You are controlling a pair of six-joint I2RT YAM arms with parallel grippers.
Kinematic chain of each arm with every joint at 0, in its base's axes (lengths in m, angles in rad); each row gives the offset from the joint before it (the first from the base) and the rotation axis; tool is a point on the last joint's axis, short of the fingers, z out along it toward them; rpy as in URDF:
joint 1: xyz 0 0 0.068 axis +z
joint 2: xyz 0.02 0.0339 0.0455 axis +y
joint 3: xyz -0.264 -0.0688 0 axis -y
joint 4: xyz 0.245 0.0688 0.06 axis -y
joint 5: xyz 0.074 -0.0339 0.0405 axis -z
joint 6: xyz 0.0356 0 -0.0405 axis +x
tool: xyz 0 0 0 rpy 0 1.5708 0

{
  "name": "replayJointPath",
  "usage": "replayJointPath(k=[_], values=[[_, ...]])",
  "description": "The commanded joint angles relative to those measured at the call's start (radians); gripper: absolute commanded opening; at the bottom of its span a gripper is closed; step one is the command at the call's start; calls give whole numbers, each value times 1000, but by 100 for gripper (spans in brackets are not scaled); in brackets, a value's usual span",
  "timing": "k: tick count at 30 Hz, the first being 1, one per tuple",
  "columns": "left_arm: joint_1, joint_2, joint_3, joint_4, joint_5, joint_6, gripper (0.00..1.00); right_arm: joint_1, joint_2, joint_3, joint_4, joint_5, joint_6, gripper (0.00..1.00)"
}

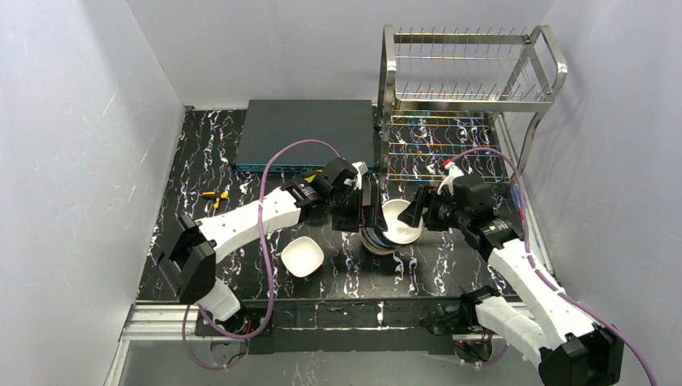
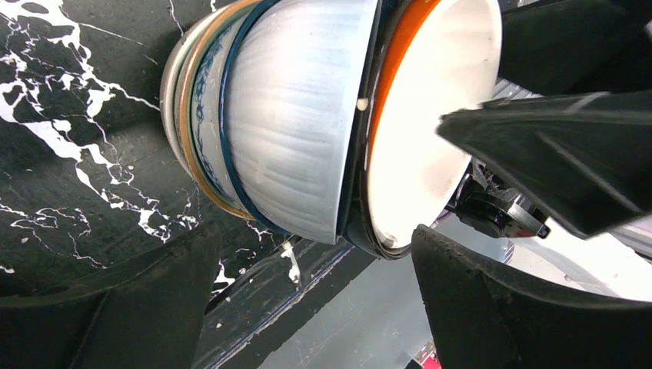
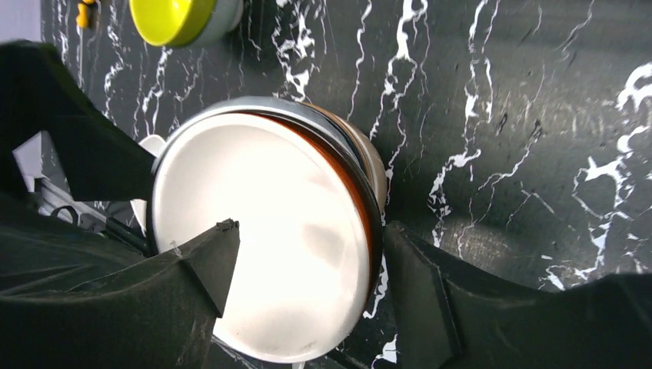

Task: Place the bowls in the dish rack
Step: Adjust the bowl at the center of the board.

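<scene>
Left gripper (image 1: 351, 214): jaws spread, empty, flanking the stack
Stack of bowls (image 1: 376, 241): nested on the table (image 1: 211, 161) between both grippers
Right gripper (image 1: 417, 215): fingers apart astride the top bowl (image 3: 292, 254) rim, not pinching
Dish rack (image 1: 470, 103): well apart, back right
Risk: nested bowls may cling, so a lift could drag the next one or topple the stack

Left gripper (image 1: 354, 215) and right gripper (image 1: 417, 214) point inward, nearly meeting, both with jaws spread wide.
</scene>
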Motion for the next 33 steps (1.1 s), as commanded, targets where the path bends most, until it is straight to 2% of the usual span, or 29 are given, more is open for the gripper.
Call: replayJointPath(k=[1,11,18,22,26,33], values=[[-4,-24,-20,12,33,-5,91,6,-34,73,-41,54,-38,79],[3,-95,-9,69,23,5,98,3,2,168,-53,147,-97,97],[34,-199,-75,154,-14,-18,98,-11,139,217,33,309,-156,97],[40,-259,-116,190,-32,-19,98,-24,224,205,157,401,-213,96],[40,-307,-146,175,-57,-8,98,-31,321,183,311,470,-252,94],[41,-346,-189,149,-76,-8,98,-82,484,220,437,526,-322,92]])
